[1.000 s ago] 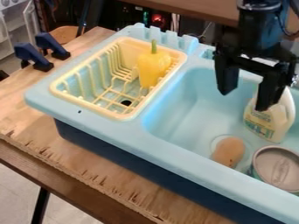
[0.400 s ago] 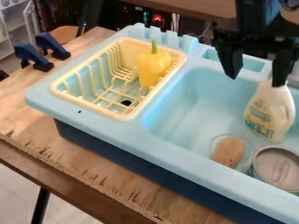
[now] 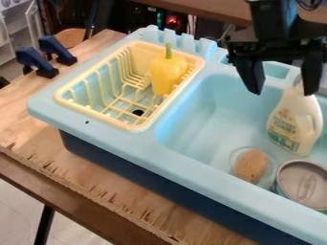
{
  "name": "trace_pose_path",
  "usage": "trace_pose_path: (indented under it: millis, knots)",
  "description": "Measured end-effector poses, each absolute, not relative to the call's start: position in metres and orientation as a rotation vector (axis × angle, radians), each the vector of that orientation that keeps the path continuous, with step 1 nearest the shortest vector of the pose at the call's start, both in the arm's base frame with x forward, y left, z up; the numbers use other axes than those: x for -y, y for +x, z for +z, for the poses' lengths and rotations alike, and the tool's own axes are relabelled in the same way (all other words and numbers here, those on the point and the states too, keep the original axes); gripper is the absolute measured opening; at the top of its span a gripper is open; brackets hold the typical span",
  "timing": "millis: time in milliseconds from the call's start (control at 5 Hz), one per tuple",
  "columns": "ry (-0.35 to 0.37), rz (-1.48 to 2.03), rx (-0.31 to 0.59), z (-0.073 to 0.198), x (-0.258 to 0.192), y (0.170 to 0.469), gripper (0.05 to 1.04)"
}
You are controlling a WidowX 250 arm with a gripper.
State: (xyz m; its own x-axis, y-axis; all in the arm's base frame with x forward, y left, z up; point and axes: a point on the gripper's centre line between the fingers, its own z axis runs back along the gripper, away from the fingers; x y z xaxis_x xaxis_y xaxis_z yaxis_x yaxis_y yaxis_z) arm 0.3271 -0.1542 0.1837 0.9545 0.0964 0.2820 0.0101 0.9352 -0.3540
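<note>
all-black robot arm (image 3: 268, 29), blocky upright column (image 3: 269, 14) above the jaws, thin dark cable (image 3: 309, 5) curving beside it, broad black crossbar (image 3: 276, 49) joining the jaws, angular fingers (image 3: 250, 74) narrowing to tips

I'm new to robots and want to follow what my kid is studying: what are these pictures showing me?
The black machine is a robot arm, coming in from the top edge. Its end effector has two fingers, spread apart, with nothing held between them. All the pictures come from one fixed camera that looks down at a slant.

On a wooden table sits a light blue toy sink. In the basin are a pale bottle, standing; a brown, potato-like thing; and a round can. One fingertip overlaps the bottle's top in the view, but I can't tell whether they touch.

At the sink's left end, a yellow rack holds a yellow pepper. Two dark blue clamps stand near the table's far left edge.
</note>
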Motion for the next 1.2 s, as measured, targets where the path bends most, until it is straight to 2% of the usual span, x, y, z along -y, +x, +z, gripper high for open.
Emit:
trace_pose_path:
  millis: [200, 400, 600, 800, 1200]
  knots:
    - [-0.335, -0.002, 0.265, 0.178, 0.159, 0.333, 1.002]
    - [-0.232, -0.208, 0.194, 0.178, 0.165, 0.349, 1.002]
    - [-0.144, -0.342, 0.179, 0.180, 0.169, 0.358, 1.002]
    - [-0.121, -0.385, 0.170, 0.178, 0.174, 0.354, 1.002]
    - [-0.118, -0.387, 0.155, 0.175, 0.172, 0.355, 1.002]
